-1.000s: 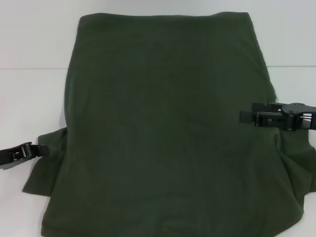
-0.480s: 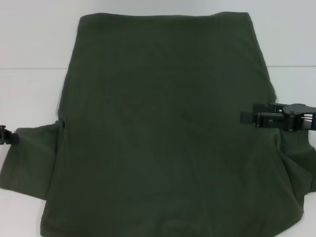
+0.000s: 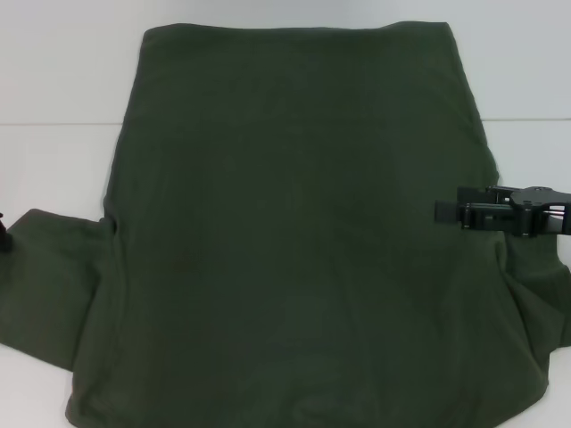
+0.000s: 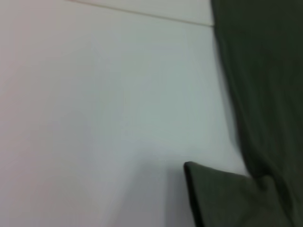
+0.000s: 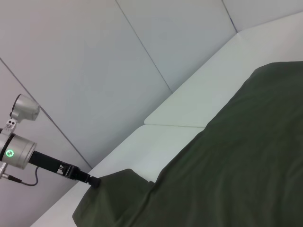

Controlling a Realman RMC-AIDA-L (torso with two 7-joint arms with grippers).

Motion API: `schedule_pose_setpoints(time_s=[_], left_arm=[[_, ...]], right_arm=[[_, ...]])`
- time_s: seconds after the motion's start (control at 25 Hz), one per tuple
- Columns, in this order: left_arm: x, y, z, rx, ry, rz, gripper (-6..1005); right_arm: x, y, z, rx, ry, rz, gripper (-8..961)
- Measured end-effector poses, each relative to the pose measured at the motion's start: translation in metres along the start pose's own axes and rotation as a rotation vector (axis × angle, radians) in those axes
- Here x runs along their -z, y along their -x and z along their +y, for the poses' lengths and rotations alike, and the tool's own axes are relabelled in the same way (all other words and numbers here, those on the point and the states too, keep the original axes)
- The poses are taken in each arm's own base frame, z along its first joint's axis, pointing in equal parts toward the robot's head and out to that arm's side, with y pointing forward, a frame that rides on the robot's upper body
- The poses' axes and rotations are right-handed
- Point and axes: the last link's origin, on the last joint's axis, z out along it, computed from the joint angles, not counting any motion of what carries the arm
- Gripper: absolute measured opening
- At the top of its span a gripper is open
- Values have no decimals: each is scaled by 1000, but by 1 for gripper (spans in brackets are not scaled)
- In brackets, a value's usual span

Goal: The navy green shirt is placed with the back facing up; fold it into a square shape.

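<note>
White table [image 3: 53,80] under everything, grey wall panels [image 5: 94,56] behind it. Navy green shirt [image 3: 294,241] lies flat, plain side up, covering most of the table. My left gripper [image 5: 93,181] sits at the table's left edge, fingers pinched on the sleeve [image 3: 53,276] tip, sleeve spread outward. My right gripper [image 3: 449,212] hangs over the shirt's right edge, open; can't tell how far.

Navy green shirt [image 3: 294,241] lies spread flat on white table [image 3: 62,169], plain side up. Right gripper [image 3: 444,212] sits over the shirt's right edge, fingers pointing inward toward shirt middle. Left gripper [image 3: 3,234] barely visible at frame's left edge, touching the tip of the stretched-out left sleeve [image 3: 53,276].
</note>
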Motion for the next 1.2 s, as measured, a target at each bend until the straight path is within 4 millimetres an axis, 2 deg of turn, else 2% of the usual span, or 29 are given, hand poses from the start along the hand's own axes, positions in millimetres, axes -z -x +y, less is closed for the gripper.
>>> schedule_pose_setpoints(time_s=[0.24, 0.68, 0.88, 1.2], left_arm=[[4, -7, 4, -33, -69, -13, 11], [7, -19, 16, -92, -91, -19, 23], [14, -32, 30, -129, -102, -58, 28], [24, -28, 73, -92, -43, -167, 36]], right_arm=[[-1, 1, 0, 3, -1, 1, 942], [-2, 2, 0, 4, 2, 1, 942], [-2, 1, 1, 3, 5, 3, 942], [-2, 1, 1, 1, 9, 3, 941]])
